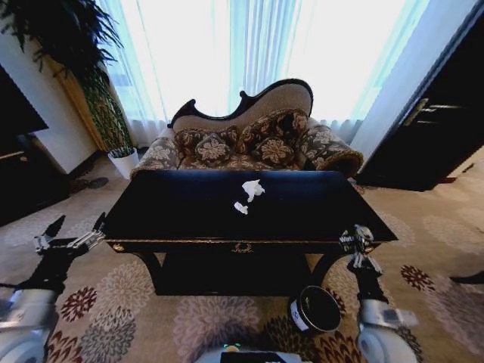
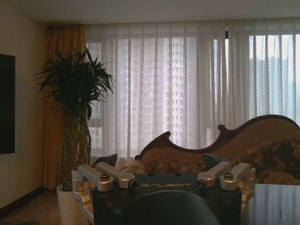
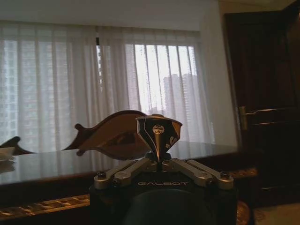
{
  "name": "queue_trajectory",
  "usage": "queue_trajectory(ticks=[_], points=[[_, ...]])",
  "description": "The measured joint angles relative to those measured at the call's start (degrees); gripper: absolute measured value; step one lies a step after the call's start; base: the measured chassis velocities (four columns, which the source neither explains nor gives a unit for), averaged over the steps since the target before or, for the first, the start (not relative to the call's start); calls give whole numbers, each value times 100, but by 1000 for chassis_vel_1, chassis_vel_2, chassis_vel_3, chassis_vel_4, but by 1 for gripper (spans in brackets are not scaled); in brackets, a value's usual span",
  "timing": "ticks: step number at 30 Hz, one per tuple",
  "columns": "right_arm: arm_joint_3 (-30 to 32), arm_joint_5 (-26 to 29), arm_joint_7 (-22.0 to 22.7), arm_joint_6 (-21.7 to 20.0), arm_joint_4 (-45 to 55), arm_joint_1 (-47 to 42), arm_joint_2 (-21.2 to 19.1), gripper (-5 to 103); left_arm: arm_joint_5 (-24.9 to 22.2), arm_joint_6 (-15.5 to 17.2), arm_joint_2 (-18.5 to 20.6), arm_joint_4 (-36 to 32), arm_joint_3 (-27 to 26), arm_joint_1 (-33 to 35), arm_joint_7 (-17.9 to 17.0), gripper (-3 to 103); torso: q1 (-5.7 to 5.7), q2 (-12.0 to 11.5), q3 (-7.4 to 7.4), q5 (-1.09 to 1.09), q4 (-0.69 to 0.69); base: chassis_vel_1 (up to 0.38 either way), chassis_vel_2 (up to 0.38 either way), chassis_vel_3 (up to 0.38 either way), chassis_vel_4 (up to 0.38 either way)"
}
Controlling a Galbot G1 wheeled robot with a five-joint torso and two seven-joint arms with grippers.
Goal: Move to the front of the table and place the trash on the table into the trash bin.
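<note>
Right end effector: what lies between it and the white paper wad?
In the head view, only bare glossy top of the table separates the right end effector, at the front right corner, from the paper wad.

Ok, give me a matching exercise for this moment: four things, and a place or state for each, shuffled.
Things:
1. paper wad
2. trash bin
3. left gripper
4. right gripper

Places or states:
a. on the carpet, near the table's right front leg
b. open, off the table's left front corner
c. shut on a dark shiny object
d. mid-tabletop

Pairs: 1-d, 2-a, 3-b, 4-c
</note>
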Motion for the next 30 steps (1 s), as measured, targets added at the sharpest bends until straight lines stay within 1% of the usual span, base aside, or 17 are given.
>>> queue_trajectory(ticks=[1,3,5,7,8,9,11,13,15,16,19,20,21,24,25,29,30], points=[[-2,5,-3,36,-104,22,1,0,0,1,0,1,1,0,0,100,0,0,0,-3,0,0,0,0,0],[-6,10,-8,79,-226,39,1,0,0,1,0,0,0,0,-1,100,0,0,0,-2,1,0,0,0,0],[-21,9,-24,157,-456,44,-3,0,0,1,0,1,0,0,-1,100,1,-1,1,4,3,0,0,0,0],[-44,-7,-28,249,-614,52,-2,0,-1,1,-1,0,1,0,-1,100,2,-2,2,-2,6,0,0,0,0],[-72,-31,-29,296,-708,53,9,0,0,2,0,0,0,0,-1,100,2,-2,1,-1,3,0,0,0,0],[-72,-31,-29,296,-708,53,9,0,0,2,0,0,0,0,-1,100,2,-2,1,-1,3,0,0,0,0],[-150,-126,-33,443,-1022,80,63,0,0,1,0,0,0,0,-1,100,2,-2,1,0,3,0,0,0,0],[-176,-151,-37,486,-1155,95,83,0,0,1,0,0,0,0,-1,100,2,-2,1,-1,3,0,0,0,0],[-237,-225,-44,602,-1540,168,98,0,0,1,0,0,0,0,-1,100,2,-2,1,-1,3,0,0,0,0],[-237,-225,-44,602,-1540,168,98,0,0,1,0,0,0,0,-1,100,2,-2,1,-1,3,0,0,0,0],[-331,-356,-48,778,-2292,364,79,0,0,1,0,0,0,0,-1,100,2,-2,1,0,3,0,0,0,0],[-331,-356,-48,778,-2292,364,79,0,0,1,0,0,0,0,-1,100,2,-2,1,0,3,0,0,0,0],[-367,-407,-51,825,-2509,428,71,0,0,1,0,0,0,0,-1,100,2,-2,1,-1,2,0,0,0,0],[-519,-672,-53,981,-3239,710,58,0,0,1,0,0,0,0,-2,100,2,-1,0,-1,3,0,0,0,0],[-519,-672,-53,981,-3239,710,58,0,0,1,0,0,0,0,-2,100,2,-1,0,-1,3,0,0,0,0],[-693,-1049,-45,1101,-4360,1119,43,0,0,1,0,0,0,0,-3,100,2,-2,1,0,2,0,0,0,0],[-693,-1049,-45,1101,-4360,1119,43,0,0,1,0,0,0,0,-3,100,2,-2,1,0,2,0,0,0,0]])
